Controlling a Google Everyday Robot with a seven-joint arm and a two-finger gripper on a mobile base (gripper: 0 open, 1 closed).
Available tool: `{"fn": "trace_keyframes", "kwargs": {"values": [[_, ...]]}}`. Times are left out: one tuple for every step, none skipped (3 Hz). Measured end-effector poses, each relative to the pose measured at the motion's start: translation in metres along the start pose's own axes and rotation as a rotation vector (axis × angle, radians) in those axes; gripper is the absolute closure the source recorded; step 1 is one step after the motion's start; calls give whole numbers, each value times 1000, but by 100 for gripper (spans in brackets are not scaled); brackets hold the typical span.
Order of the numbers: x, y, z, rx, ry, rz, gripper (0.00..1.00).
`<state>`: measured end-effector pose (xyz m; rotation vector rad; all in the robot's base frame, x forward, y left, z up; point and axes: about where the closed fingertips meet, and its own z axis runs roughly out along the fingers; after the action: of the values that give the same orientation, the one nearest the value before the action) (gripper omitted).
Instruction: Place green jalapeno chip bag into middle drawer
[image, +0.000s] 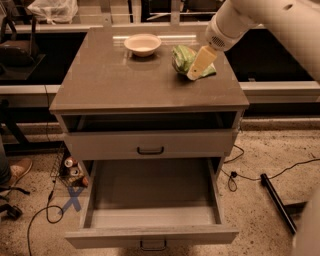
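Note:
The green jalapeno chip bag (183, 57) lies crinkled on the cabinet top (125, 80), at the back right, beside the cream bowl (143, 44). My gripper (196, 72) reaches in from the upper right on a white arm (250, 20). Its cream fingers (201, 62) lie over the bag's right half and hide part of it. The middle drawer (152, 197) is pulled far out below, and its plain grey inside holds nothing. Its dark handle (152, 245) shows at the bottom edge.
The upper drawer front (150, 145) with a black handle is slightly open above the middle drawer. Cables (47, 210), cans (70, 162) and a blue cross lie on the floor at the left. A dark bar (277, 200) and a cord lie on the floor at the right.

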<state>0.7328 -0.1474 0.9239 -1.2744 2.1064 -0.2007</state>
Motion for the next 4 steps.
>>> {"fn": "trace_keyframes", "kwargs": {"values": [[-17,-1,30,-20,-35,24,0],[-32,3,49,-43,-68,40,0],[-45,10,64,-71,-94,57,19],[-56,18,72,-98,-118,63,41]]}}
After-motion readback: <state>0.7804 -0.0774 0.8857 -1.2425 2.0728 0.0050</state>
